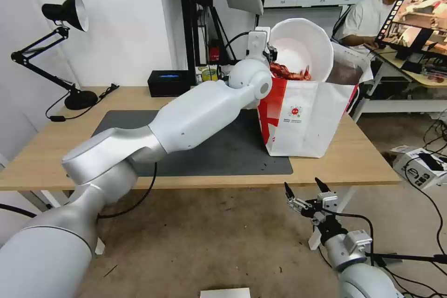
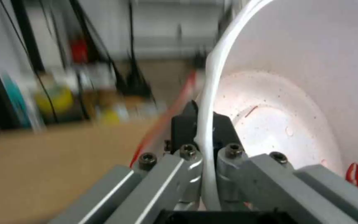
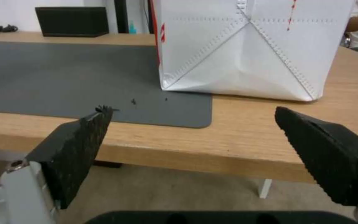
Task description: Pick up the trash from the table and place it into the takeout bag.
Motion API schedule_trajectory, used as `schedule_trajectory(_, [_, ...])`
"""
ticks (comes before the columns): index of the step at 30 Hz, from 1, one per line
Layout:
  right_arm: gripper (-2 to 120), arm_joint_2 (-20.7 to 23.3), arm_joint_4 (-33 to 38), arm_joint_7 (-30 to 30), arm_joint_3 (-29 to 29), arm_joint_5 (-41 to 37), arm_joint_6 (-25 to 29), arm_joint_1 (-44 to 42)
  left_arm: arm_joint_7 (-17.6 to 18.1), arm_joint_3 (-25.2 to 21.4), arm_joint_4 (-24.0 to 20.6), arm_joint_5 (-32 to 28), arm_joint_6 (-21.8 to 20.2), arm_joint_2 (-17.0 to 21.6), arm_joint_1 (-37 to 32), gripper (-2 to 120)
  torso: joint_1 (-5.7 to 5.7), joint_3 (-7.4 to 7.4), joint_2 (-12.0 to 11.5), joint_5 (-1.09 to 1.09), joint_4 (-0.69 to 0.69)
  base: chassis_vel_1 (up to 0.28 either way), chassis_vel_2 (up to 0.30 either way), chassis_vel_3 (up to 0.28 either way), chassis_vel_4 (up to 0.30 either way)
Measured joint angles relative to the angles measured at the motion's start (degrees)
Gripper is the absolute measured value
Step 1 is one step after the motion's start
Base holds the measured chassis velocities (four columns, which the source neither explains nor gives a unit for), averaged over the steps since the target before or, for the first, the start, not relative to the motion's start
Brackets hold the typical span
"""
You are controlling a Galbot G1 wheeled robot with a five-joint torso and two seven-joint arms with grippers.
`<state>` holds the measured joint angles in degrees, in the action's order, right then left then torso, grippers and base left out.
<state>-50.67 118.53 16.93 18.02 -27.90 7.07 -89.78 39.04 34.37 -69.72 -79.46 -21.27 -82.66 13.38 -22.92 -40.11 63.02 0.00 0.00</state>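
Bowl (image 1: 302, 46) rim pinched in left gripper (image 2: 204, 124), tipped over takeout bag (image 1: 307, 118)

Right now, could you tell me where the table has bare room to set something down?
The grey mat is bare left of the takeout bag, apart from a few dark crumbs. The wood between mat and lamp is free too. It is crowded above the bag, where the left hand tips the bowl.

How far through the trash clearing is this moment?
Mid-task. The left gripper pinches the rim of the white bowl, tipped over the takeout bag, red shells spilling at its mouth. The mat carries just dark crumbs. The right gripper hangs open in front of the table edge.
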Motion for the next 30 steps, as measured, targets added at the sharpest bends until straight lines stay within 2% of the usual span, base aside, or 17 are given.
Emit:
schedule_trajectory(1, [100,0.0,0.0,0.0,0.0,0.0,0.0,0.01,1.34,-0.91,-0.59,-5.34,-4.08,0.21,0.37,0,0.0,0.0,0.0,0.0,0.01,0.0,0.0,0.0,0.0])
schedule_trajectory(2, [100,0.0,0.0,0.0,0.0,0.0,0.0,0.01,1.34,-0.91,-0.59,-5.34,-4.08,0.21,0.37,0,0.0,0.0,0.0,0.0,0.01,0.0,0.0,0.0,0.0])
schedule_trajectory(4, [100,0.0,0.0,0.0,0.0,0.0,0.0,0.0,5.1,-2.22,-0.64,-12.56,-10.3,0.18,0.87,0,0.01,0.01,0.0,0.0,0.0,0.0,0.0,0.0,0.0])
schedule_trajectory(5, [100,0.0,0.0,0.0,0.0,0.0,0.0,0.0,5.1,-2.22,-0.64,-12.56,-10.3,0.18,0.87,0,0.01,0.01,0.0,0.0,0.0,0.0,0.0,0.0,0.0])
schedule_trajectory(6, [100,0.0,0.0,0.0,0.0,0.0,0.0,0.0,7.91,-3.24,-0.37,-17.1,-14.64,0.14,1.1,0,0.0,0.0,0.0,0.0,0.0,0.0,0.0,0.0,0.0])
schedule_trajectory(8, [100,0.0,0.0,0.0,0.0,0.0,0.0,0.0,10.5,-4.19,-0.09,-20.42,-17.93,-0.18,1.34,4,0.0,0.0,0.0,0.0,0.01,0.0,0.0,0.0,0.0])
schedule_trajectory(9, [100,0.0,0.0,0.0,0.0,0.0,0.0,0.0,10.5,-4.19,-0.09,-20.42,-17.93,-0.18,1.34,4,0.0,0.0,0.0,0.0,0.01,0.0,0.0,0.0,0.0])
schedule_trajectory(15, [100,0.0,0.0,0.0,0.0,0.0,0.0,0.0,12.03,-5.91,1.06,-22.11,-20.45,-1.58,2.29,28,0.0,0.0,0.0,0.0,0.0,0.0,0.0,0.0,0.0])
schedule_trajectory(17, [100,0.0,0.0,0.0,0.0,0.0,0.0,0.0,12.03,-6.31,1.2,-22.18,-20.52,-1.75,2.43,31,0.0,0.0,0.0,0.0,0.0,0.0,0.0,0.0,0.0])
schedule_trajectory(19, [100,0.0,0.0,0.0,0.0,0.0,0.0,0.0,11.82,-7.68,1.81,-22.22,-20.67,-2.11,3.19,43,0.01,0.0,0.0,0.0,-0.01,0.0,0.0,0.0,0.0])
schedule_trajectory(22, [100,0.0,0.0,0.0,0.0,0.0,0.0,0.0,11.56,-8.54,1.76,-22.2,-20.63,-2.05,3.58,50,0.0,0.0,0.0,0.0,-0.01,0.0,0.0,0.0,0.0])
schedule_trajectory(23, [100,0.0,0.0,0.0,0.0,0.0,0.0,0.01,11.05,-9.31,0.63,-21.82,-20.17,-0.99,3.96,58,0.0,0.0,0.0,0.0,-0.02,0.0,0.0,0.0,0.0])
schedule_trajectory(25, [100,0.0,0.0,0.0,0.0,0.0,0.0,0.0,10.93,-9.36,0.2,-21.57,-20.04,-0.59,4.01,60,0.0,0.0,0.0,0.0,-0.02,0.0,0.0,0.0,0.0])
schedule_trajectory(27, [100,0.0,0.0,0.0,0.0,0.0,0.0,0.0,10.24,-8.36,-5.08,-17.62,-18.92,4.55,3.9,71,0.0,0.01,0.0,0.0,-0.02,0.0,0.0,0.0,0.0])
schedule_trajectory(28, [100,0.0,0.0,0.0,0.0,0.0,0.0,0.0,10.24,-8.36,-5.08,-17.62,-18.92,4.55,3.9,71,0.0,0.01,0.0,0.0,-0.02,0.0,0.0,0.0,0.0])
schedule_trajectory(30, [100,0.0,0.01,0.0,0.0,0.0,0.0,0.0,9.84,-7.65,-12.09,-15.55,-18.4,10.63,1.86,83,0.0,0.0,0.0,-0.01,0.04,0.0,0.0,0.0,0.0])
